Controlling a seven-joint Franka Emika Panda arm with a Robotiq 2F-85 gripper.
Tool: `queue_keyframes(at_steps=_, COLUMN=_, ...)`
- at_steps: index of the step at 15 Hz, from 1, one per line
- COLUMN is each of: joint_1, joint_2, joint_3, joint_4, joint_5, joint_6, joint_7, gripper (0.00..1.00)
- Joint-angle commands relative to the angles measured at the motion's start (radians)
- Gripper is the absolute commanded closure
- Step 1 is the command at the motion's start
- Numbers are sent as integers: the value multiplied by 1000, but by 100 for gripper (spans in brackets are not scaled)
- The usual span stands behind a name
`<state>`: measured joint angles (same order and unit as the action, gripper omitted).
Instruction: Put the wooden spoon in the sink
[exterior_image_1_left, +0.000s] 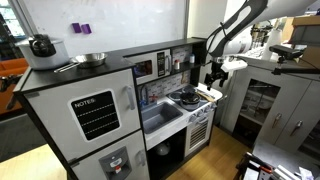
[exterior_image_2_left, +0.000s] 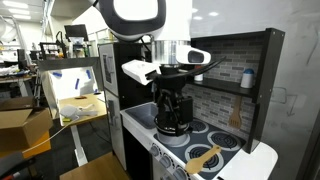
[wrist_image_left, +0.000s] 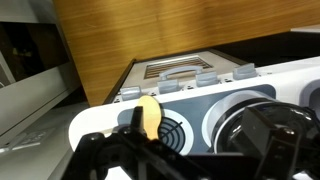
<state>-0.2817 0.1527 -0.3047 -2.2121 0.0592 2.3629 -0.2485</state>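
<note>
Toy kitchen (exterior_image_1_left: 128, 128), with grey sink (exterior_image_1_left: 160, 118) set just beside the stove (exterior_image_1_left: 193, 101). Silver pan (exterior_image_1_left: 88, 59) and pot (exterior_image_1_left: 42, 45) up on the fridge top, well apart from both. Dark pan (wrist_image_left: 262, 132) on a burner, below the gripper (exterior_image_2_left: 172, 124). Fingers spread wide, grasping nothing. Wooden spoon (exterior_image_2_left: 205, 157) flat on the stove's front edge, near the dark pan, outside the sink.

I am holding the white seven-joint arm (exterior_image_1_left: 236, 24) bent forward, its black two-finger gripper (exterior_image_2_left: 172, 128) pointing straight down, jaws standing wide apart.
</note>
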Motion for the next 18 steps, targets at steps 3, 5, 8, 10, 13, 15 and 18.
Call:
queue_keyframes(at_steps=3, joint_1=-18, joint_2=11, joint_3=15, joint_4=8, joint_5=3, joint_6=-8, joint_7=-6, gripper=0)
queue_keyframes(at_steps=5, joint_1=-25, joint_2=37, joint_3=10, joint_4=19, joint_5=-2, joint_6=4, joint_7=-11, gripper=0)
queue_keyframes(at_steps=8, joint_1=-47, joint_2=78, joint_3=3, joint_4=47, joint_5=-11, joint_6=31, joint_7=-34, gripper=0)
queue_keyframes(at_steps=10, joint_1=-73, joint_2=109, joint_3=6, joint_4=74, joint_5=3, joint_6=57, joint_7=-73, gripper=0)
queue_keyframes(at_steps=13, joint_1=-110, joint_2=154, joint_3=15, joint_4=115, joint_5=13, joint_6=91, joint_7=-122, gripper=0)
queue_keyframes(at_steps=15, joint_1=-135, joint_2=185, joint_3=28, joint_4=146, joint_5=34, joint_6=106, joint_7=-160, gripper=0)
queue_keyframes(at_steps=18, joint_1=-166, joint_2=225, joint_3=61, joint_4=192, joint_5=67, joint_6=108, joint_7=-213, gripper=0)
